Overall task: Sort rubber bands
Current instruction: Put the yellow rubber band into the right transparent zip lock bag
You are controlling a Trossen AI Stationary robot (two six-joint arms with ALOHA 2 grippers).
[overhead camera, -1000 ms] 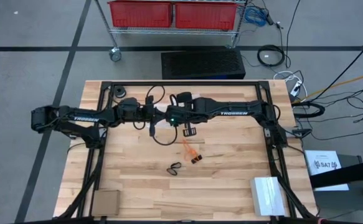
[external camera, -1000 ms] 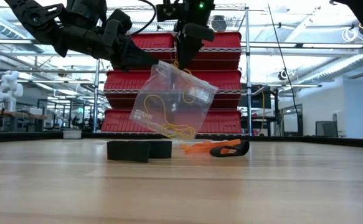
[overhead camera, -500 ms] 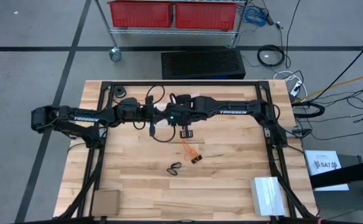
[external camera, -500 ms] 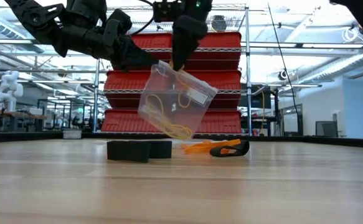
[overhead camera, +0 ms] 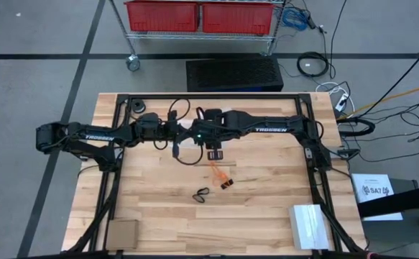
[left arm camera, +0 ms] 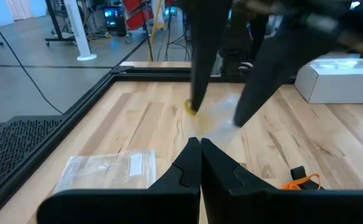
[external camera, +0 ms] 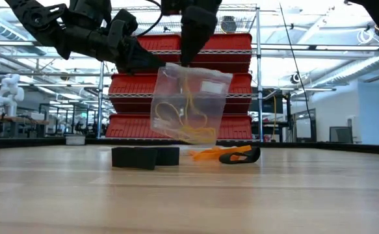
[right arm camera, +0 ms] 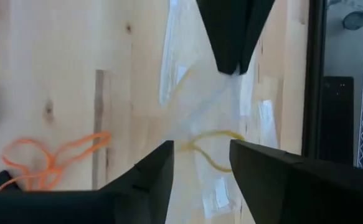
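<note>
Left gripper [external camera: 151, 63]: my 2 left fingers are pressed together on the top corner of a clear bag [external camera: 190, 104], which hangs from them above the table [external camera: 189, 195].
Right gripper [right arm camera: 201, 158]: my right fingers stand apart, 1 on each side of the bag's upper edge, with the film in the gap between them; I cannot tell whether either pad touches it.
Bag: it droops below my left fingertips, clear of the wood, with a white label near its top edge.
Rubber bands in the bag [external camera: 188, 116]: thin yellowish loops lie bunched inside the film, below both sets of jaws; 1 loop [right arm camera: 211, 144] shows just ahead of my parted right fingers.
Rubber bands on the table [overhead camera: 220, 173]: an orange tangle lies on the wood below and beyond my right fingers, touching a small black piece [overhead camera: 228, 185] at its far end.
Black loops [overhead camera: 201, 193]: a small dark pair rests on the boards, well apart from both grippers and near the orange tangle.
Second bag [left arm camera: 109, 170]: a flat clear bag with a white label lies on the wood, beneath and to 1 side of my closed left fingers.
</note>
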